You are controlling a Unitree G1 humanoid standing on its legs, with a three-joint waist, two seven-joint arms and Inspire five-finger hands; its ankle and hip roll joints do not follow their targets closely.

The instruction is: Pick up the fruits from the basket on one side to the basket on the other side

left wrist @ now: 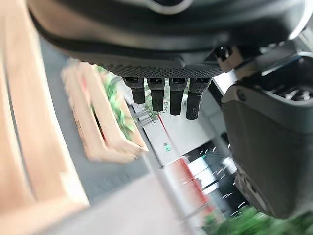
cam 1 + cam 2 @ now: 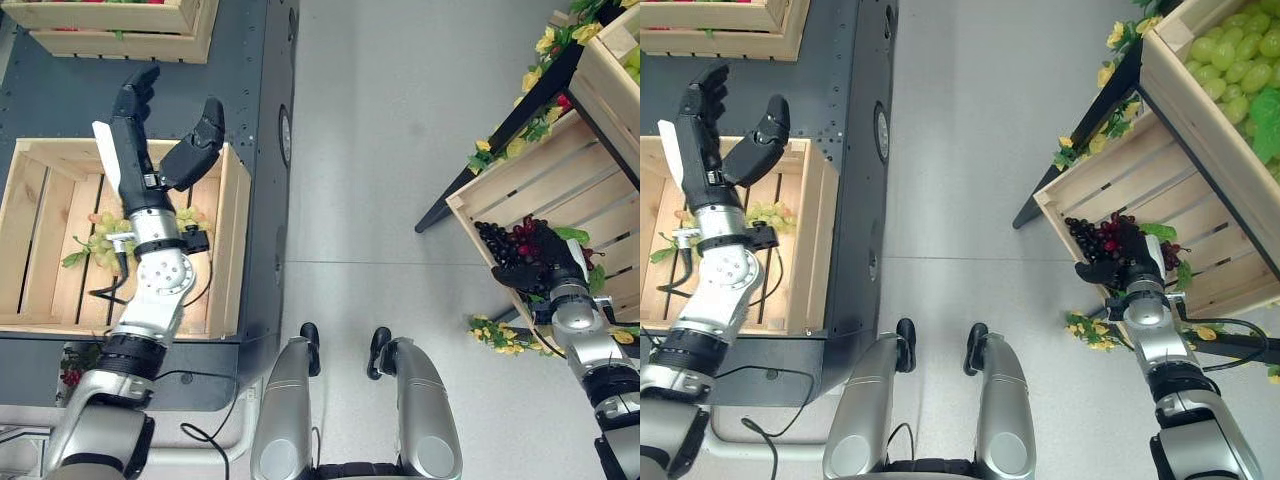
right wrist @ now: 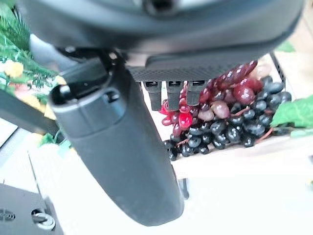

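Note:
A bunch of dark and red grapes (image 2: pixel 510 238) lies in the slanted wooden crate (image 2: pixel 560 185) on the right. My right hand (image 2: pixel 535 272) rests low on that bunch. In the right wrist view its fingers (image 3: pixel 168 93) reach straight to the red grapes (image 3: pixel 230 117), with the thumb (image 3: pixel 117 147) held apart. On the left, a flat wooden crate (image 2: pixel 230 240) holds a bunch of green grapes (image 2: pixel 105 235). My left hand (image 2: pixel 150 130) is raised above this crate, open and holding nothing, fingers (image 1: pixel 166 95) straight.
The left crate sits on a dark platform (image 2: pixel 250 100), with another crate (image 2: pixel 120 25) behind it. A higher crate of green grapes (image 2: pixel 1230 60) stands over the right one on a black stand (image 2: pixel 500 130) trimmed with yellow flowers. Grey floor (image 2: pixel 400 150) lies between the sides.

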